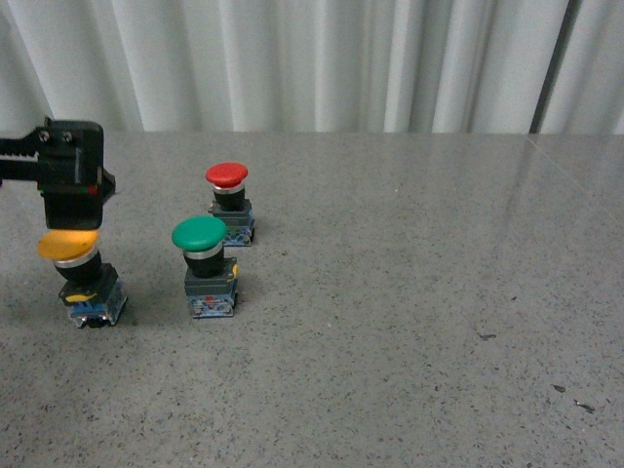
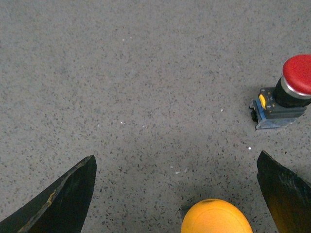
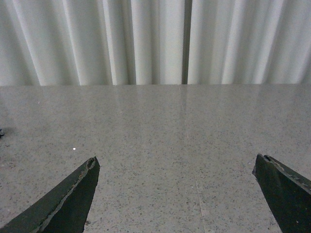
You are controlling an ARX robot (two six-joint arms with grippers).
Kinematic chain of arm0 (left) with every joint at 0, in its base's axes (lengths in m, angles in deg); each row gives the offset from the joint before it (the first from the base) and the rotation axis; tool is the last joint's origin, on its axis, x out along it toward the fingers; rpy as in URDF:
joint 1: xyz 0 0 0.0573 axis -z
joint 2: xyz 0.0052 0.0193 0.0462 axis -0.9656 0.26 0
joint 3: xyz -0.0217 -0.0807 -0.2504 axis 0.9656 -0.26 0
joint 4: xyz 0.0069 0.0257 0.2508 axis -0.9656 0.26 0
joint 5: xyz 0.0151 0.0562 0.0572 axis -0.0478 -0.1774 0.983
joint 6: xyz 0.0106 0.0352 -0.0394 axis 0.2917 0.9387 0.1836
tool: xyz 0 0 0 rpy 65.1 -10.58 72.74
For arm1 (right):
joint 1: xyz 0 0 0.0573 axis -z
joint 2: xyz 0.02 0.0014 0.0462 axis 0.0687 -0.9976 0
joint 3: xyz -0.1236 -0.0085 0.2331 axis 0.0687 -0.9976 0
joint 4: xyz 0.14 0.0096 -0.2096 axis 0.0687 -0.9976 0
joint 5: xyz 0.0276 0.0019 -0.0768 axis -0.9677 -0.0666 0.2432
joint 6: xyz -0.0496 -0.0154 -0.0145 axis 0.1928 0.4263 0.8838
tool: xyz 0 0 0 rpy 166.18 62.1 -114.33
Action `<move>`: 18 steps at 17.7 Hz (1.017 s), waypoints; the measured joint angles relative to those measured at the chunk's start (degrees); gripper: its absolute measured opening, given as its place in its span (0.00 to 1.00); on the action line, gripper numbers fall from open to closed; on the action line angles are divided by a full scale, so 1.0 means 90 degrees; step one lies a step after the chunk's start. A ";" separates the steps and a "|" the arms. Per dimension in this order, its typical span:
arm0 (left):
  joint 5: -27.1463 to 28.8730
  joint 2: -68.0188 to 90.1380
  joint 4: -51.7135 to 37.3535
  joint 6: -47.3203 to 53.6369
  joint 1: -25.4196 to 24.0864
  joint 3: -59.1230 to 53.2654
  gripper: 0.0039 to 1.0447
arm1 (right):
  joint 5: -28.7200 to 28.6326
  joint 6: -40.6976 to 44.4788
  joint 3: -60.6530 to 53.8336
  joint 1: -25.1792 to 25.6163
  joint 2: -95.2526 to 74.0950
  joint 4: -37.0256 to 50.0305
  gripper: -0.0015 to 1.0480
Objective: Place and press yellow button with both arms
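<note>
The yellow button (image 1: 70, 246) stands upright on the grey table at the far left, its blue base on the surface. My left gripper (image 1: 70, 213) hangs directly over its cap, close above it, and is open. In the left wrist view the yellow cap (image 2: 216, 217) shows between the two spread dark fingers (image 2: 63, 199), touched by neither. My left gripper (image 2: 176, 158) holds nothing. My right gripper (image 3: 176, 159) is open over bare table, nothing between its fingers, and it does not show in the front view.
A green button (image 1: 200, 236) stands right of the yellow one, and a red button (image 1: 227, 176) stands behind the green one; the red button (image 2: 295, 77) also shows in the left wrist view. White curtains (image 1: 312, 58) close off the table's far edge.
</note>
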 joint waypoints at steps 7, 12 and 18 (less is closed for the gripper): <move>0.0036 0.0223 -0.0163 0.0044 0.0350 -0.0282 0.94 | 0.0000 0.0000 0.0000 0.0000 0.0000 0.0000 0.94; 0.0131 0.0160 -0.0151 0.0063 0.0391 -0.0437 0.69 | 0.0000 0.0000 0.0000 0.0000 0.0000 -0.0002 0.94; 0.0418 -0.0457 0.0389 0.0311 0.0546 -0.0372 0.33 | -0.0002 0.0000 0.0000 0.0000 0.0000 0.0000 0.94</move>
